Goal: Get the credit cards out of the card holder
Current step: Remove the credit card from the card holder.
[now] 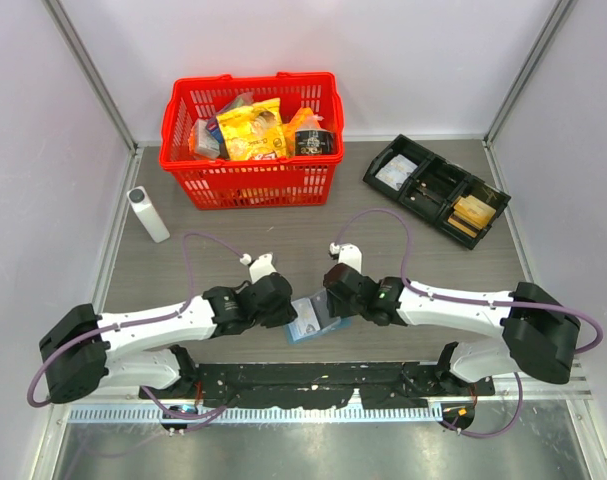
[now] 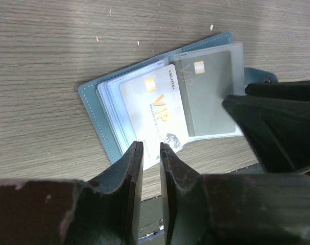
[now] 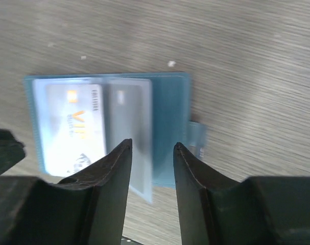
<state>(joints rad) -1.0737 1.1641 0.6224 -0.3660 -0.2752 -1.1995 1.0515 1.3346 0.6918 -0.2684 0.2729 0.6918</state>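
The card holder (image 1: 311, 320) lies open on the table between my two grippers, blue with clear sleeves (image 2: 93, 99). A white credit card with gold "VIP" lettering (image 2: 153, 109) sticks partly out of a sleeve. A grey card (image 2: 207, 92) sits inside the sleeve beside it. My left gripper (image 2: 150, 148) hovers at the white card's near edge, its jaws a narrow gap apart with nothing between them. My right gripper (image 3: 152, 145) is open above the holder's right half (image 3: 171, 117), beside the grey card (image 3: 130, 127). The white card also shows in the right wrist view (image 3: 73, 127).
A red basket (image 1: 251, 180) of groceries stands at the back. A black compartment tray (image 1: 435, 190) at the back right holds tan-gold cards (image 1: 473, 213). A white cylinder (image 1: 148, 214) stands at the left. A black rail (image 1: 313, 380) runs along the near edge.
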